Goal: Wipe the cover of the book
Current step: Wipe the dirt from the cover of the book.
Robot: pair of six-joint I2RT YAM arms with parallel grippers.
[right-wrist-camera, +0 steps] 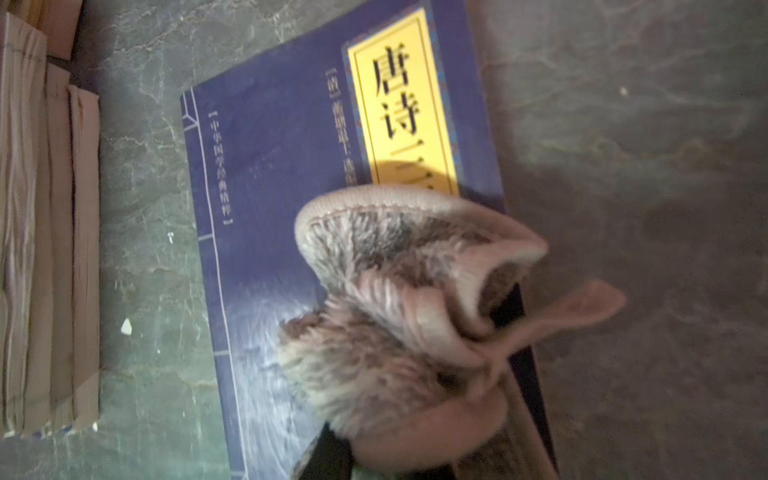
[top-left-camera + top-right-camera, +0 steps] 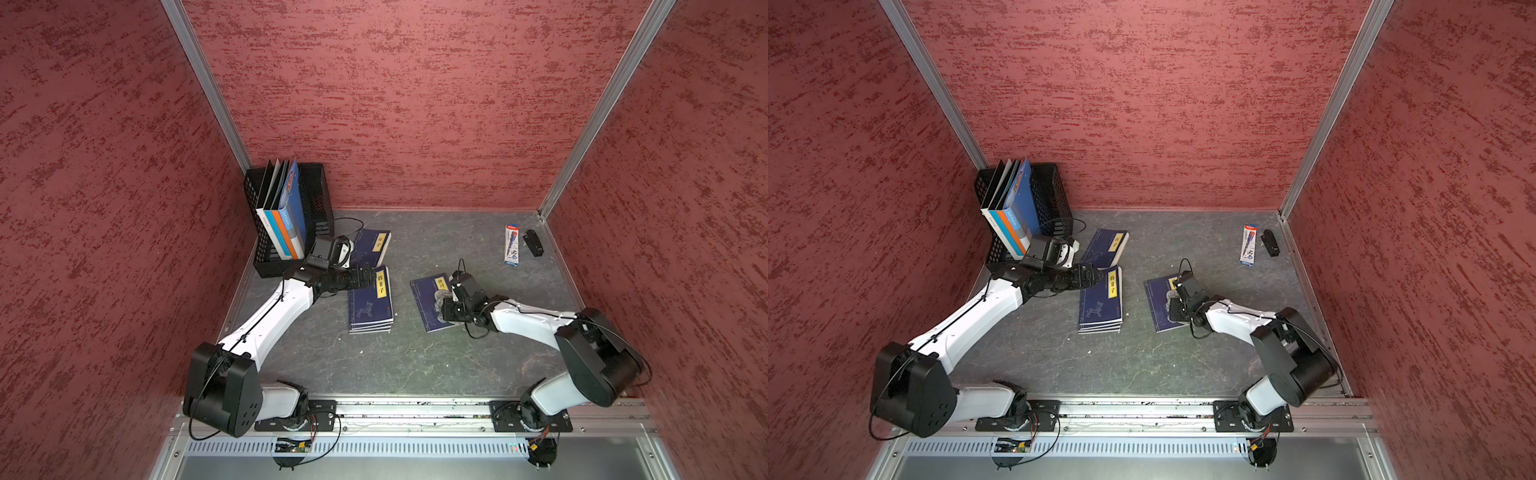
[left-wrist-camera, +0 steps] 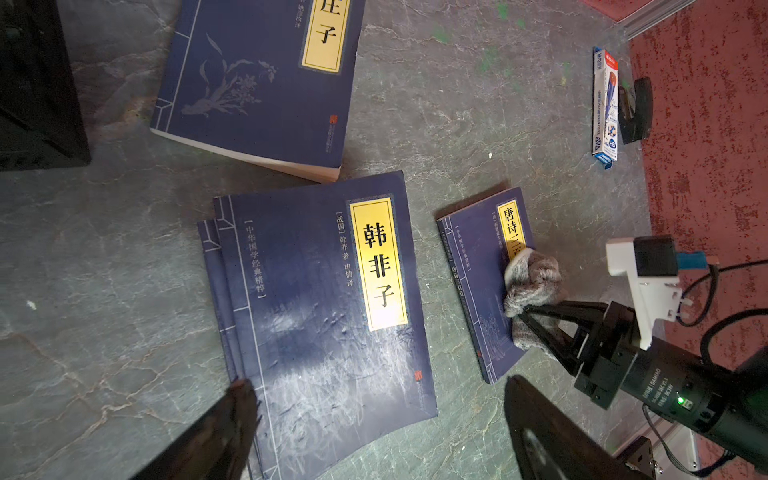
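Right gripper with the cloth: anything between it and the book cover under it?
Nothing visible. The right gripper, shut on the grey cloth, has the cloth lying on the cover of the blue book. The stack of books lies beside it, apart. The left gripper is over that stack, out of the way.

Left arm [image 2: 274, 316]: we see it stretched forward and low, elbow raised well behind the hand, forearm running out nearly straight to the wrist. Left gripper [image 2: 367, 277] slants downward with its jaws wide apart. In the left wrist view its fingers [image 3: 232, 419] stand at opposite sides.

Right arm [image 2: 536, 322]: elbow high behind the hand, forearm sloping down and inward. Right gripper [image 3: 524, 311] tilts downward, jaws pinched tight on a cloth [image 3: 534, 276] bunched just ahead of the fingertips. We note the two grippers well apart.
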